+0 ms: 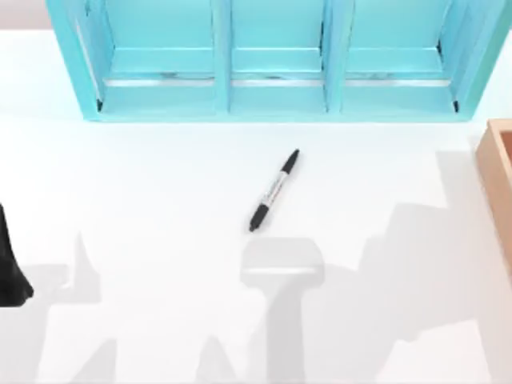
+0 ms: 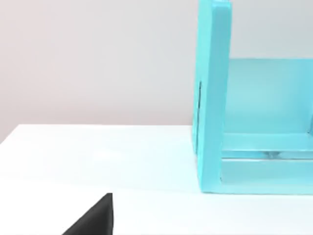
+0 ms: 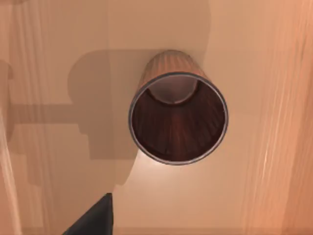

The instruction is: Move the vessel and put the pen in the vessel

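Neither step done, by my reading. Pen (image 1: 274, 190) lies flat on the white surface (image 1: 160, 200), just in front of the turquoise shelf unit (image 1: 272, 96)'s middle bay, untouched. Vessel (image 3: 177, 117) stands upright on the floor of the tan wooden box (image 3: 58, 73), right of the shelf; right pincer looks down into it, grip state cannot tell. Left arm (image 1: 10, 272) parked far left of the shelf, pincer state likewise unclear. Left: lift vessel out, then insert pen.
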Controlling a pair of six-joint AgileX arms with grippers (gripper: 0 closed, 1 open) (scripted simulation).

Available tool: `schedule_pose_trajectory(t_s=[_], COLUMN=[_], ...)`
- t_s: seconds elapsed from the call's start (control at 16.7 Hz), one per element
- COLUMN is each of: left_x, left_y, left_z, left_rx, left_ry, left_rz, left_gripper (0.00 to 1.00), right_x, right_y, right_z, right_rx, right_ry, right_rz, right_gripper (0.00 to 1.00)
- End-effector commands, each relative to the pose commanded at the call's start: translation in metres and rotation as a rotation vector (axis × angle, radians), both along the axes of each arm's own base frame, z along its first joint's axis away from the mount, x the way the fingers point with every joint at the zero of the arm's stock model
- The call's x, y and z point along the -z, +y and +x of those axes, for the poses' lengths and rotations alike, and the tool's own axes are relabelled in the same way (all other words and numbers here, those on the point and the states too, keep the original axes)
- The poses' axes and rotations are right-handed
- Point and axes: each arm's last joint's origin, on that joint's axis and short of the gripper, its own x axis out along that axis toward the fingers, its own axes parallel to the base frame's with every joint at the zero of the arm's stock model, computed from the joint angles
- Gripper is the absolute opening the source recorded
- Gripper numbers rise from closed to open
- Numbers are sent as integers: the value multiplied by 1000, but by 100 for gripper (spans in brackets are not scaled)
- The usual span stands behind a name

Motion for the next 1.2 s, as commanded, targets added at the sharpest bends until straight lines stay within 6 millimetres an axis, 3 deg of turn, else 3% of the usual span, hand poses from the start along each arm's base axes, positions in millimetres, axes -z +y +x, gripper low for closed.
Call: schedule_pose_trajectory(t_s=[0.24,0.72,1.02,1.2], left_x=[0,0,0,0], left_y=[0,0,0,0], left_z=[0,0,0,0], left_rx=[0,0,0,0], left_ry=[0,0,0,0], left_rz=[0,0,0,0], left_gripper=[100,100,100,100], right_x=[12,96,100,100], right_y=[1,0,0,0], right_z=[1,0,0,0], right_rx=[0,0,0,0], right_ry=[4,-2,0,0], right_rz=[1,-1,0,0], right_gripper=[100,100,100,77])
